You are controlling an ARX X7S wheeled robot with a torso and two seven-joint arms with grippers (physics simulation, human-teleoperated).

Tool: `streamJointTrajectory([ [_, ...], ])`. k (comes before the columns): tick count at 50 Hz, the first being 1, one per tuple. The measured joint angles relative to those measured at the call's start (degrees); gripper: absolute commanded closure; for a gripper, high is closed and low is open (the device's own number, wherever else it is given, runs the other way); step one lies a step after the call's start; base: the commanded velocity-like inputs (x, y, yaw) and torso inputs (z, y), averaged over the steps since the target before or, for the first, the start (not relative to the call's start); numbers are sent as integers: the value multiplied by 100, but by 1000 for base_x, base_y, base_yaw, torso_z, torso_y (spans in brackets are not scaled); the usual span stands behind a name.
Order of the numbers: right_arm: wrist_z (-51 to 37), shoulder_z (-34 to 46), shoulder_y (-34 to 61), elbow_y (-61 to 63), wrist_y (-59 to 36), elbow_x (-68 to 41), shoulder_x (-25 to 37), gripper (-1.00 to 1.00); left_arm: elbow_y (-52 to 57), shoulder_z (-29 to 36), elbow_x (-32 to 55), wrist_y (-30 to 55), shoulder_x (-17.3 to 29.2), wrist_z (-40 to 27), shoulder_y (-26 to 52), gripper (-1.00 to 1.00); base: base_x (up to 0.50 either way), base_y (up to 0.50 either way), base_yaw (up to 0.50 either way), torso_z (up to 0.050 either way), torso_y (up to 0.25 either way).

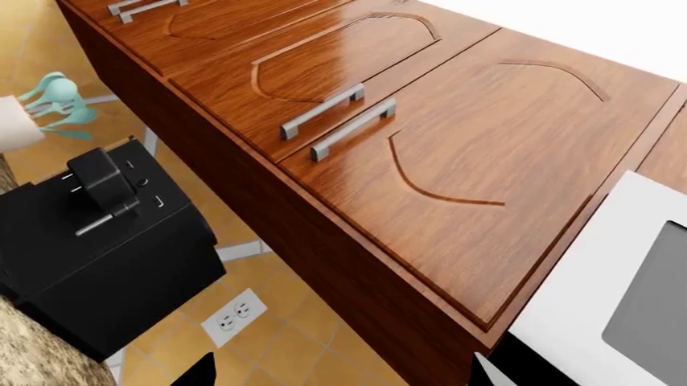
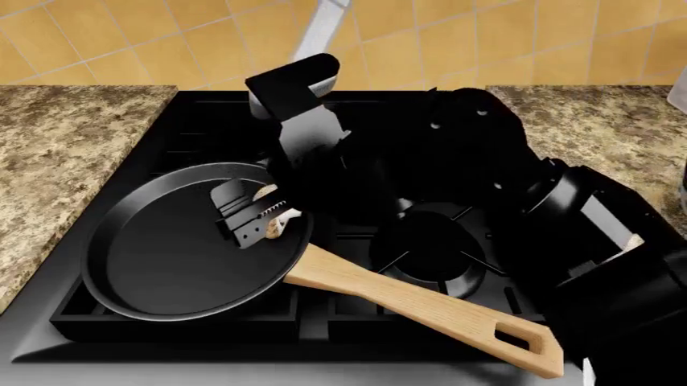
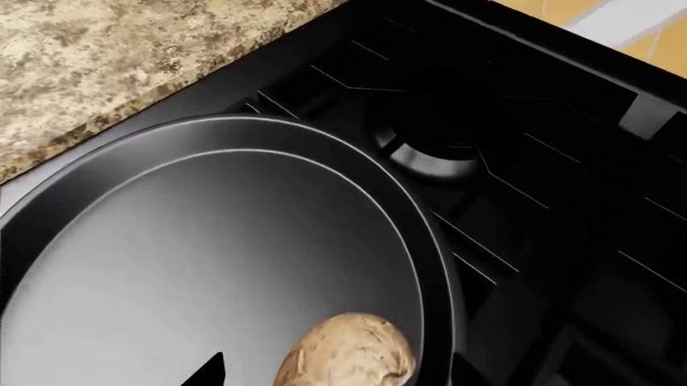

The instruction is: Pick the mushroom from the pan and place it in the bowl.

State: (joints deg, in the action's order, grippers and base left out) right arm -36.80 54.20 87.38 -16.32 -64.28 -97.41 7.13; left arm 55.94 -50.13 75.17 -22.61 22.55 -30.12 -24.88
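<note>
I've got the right gripper down inside the pan, jaws parted around the mushroom, which sits at the pan's 3 o'clock edge; I can't tell if they grip it
</note>
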Motion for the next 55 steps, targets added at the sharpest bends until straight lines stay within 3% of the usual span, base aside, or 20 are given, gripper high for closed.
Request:
streamJointTrajectory([
  [55,-36,282,-100,-631,52,-260,-152,-100,-18,-29,38,-7,-16,-2,-1,-100,0,0,0,0,0],
])
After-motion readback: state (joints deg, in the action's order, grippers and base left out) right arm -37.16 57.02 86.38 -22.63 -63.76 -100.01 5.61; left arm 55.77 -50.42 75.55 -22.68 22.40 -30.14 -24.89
